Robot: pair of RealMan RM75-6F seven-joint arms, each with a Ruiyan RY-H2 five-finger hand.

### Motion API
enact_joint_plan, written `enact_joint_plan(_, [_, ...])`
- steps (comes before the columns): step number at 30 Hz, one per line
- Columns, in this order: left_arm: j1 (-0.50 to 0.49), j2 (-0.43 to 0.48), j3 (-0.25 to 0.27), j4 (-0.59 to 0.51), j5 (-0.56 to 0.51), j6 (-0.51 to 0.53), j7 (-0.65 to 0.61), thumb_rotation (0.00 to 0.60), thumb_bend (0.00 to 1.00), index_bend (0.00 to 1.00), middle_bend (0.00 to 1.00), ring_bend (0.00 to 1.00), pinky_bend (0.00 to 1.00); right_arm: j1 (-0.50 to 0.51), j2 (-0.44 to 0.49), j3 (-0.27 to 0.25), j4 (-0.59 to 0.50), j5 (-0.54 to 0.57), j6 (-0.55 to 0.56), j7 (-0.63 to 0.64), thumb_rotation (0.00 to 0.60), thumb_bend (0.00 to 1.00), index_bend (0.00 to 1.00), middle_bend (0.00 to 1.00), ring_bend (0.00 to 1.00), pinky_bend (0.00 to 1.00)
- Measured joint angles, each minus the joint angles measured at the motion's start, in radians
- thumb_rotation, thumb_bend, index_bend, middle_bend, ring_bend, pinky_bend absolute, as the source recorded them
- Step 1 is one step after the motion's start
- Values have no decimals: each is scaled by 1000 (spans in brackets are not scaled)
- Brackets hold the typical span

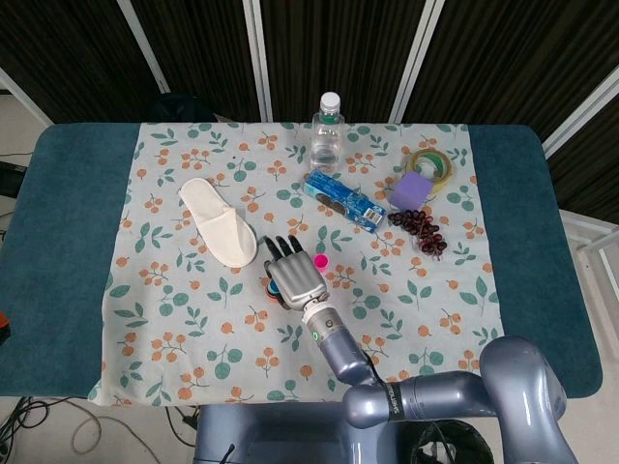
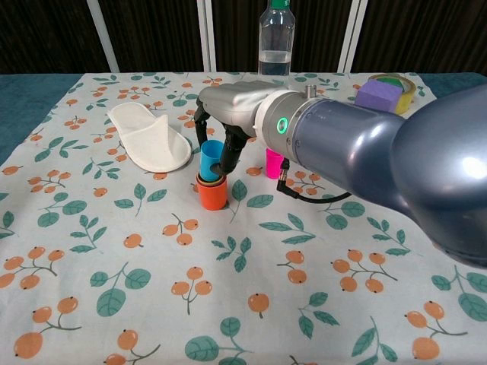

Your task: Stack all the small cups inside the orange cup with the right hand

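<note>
My right hand (image 2: 228, 125) gripping the blue cup (image 2: 211, 160), its base seemingly sitting in the orange cup (image 2: 212, 195), pink cup (image 2: 274, 163) standing beside

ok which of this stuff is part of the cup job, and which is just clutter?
In the job: orange cup, yellow cup nested in it, blue cup held by the right hand over the stack, pink cup waiting beside.

Clutter: slipper, bottle, blue packet, purple block, tape roll, dark beads.
</note>
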Motion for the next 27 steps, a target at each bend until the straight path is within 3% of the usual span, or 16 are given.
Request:
enact_joint_plan(6, [0,0,0,0,0,0,1,600,731,127,4,0,0,-9,6,-9,0,3,-18,9,600,424,465,0,2,91])
enact_joint_plan(11, [0,1,0,-2,-2,0,3,600,732,127,4,0,0,-10,15,-19,-8,5,-34,6,600,423,96,0,2,91])
enact_joint_plan(13, [0,1,0,-2,-2,0,4,600,732,127,4,0,0,-9,17,-22,-10,8,-37,2,600,423,16,0,1,91])
enact_joint_plan(21, [2,3,1,-3,-2,1,0,600,732,127,4,0,0,-21,30,-3,-21,9,-20,29,600,423,0,0,0,91])
enact_joint_plan(27, [4,4,1,-4,-1,4,0,600,732,127,4,0,0,-49,91,6,-29,16,-2,44,600,417,0,0,0,79])
